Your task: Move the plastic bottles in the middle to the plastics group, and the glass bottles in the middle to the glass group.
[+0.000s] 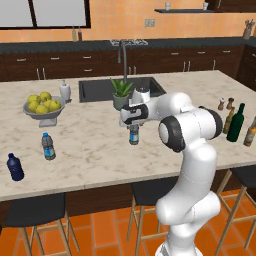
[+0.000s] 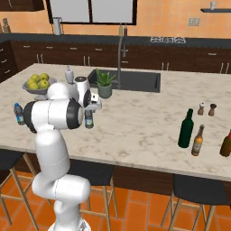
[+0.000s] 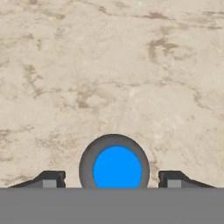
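Straddling small clear bottle, blue cap, upright; gripper fingers apart, not touching.

The gripper sits over the water bottle on the counter.

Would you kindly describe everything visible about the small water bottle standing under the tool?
The water bottle is small, of clear plastic by its look, with a blue cap and a blue label band. It stands upright on the marble counter, in front of the potted plant. The tool hangs straight above it, a finger on each side of the cap, with gaps showing between.
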Controlling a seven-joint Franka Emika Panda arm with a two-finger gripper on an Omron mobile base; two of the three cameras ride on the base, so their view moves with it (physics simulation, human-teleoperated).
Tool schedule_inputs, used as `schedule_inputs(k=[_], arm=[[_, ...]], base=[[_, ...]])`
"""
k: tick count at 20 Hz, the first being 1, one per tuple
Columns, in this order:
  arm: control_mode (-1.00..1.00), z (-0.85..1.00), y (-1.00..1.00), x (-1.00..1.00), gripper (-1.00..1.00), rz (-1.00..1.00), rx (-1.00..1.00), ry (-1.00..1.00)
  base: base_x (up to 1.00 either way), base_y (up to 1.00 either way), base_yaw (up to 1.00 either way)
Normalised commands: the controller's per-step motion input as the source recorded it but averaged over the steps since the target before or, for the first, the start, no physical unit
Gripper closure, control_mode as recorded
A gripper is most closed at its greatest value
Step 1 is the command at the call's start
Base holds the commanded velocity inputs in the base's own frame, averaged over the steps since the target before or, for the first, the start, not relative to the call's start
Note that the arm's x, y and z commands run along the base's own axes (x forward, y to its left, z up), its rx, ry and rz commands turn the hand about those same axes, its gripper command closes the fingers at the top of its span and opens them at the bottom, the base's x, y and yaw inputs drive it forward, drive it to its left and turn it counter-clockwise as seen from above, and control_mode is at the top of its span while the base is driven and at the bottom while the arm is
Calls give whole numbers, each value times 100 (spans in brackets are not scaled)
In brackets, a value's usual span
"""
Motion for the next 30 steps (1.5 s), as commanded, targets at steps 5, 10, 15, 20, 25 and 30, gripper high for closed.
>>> schedule_inputs(k=[5,10,15,20,25,30], arm=[[-100,1,8,-11,100,1,0,-2],[-100,30,82,-37,100,18,0,-6],[-100,27,100,-48,100,30,0,0],[-100,8,100,-46,100,31,0,0],[-100,5,90,-22,100,26,0,0],[-100,0,67,-2,100,23,1,0]], base=[[0,0,0],[0,0,0],[0,0,0],[0,0,0],[0,0,0],[0,0,0]])
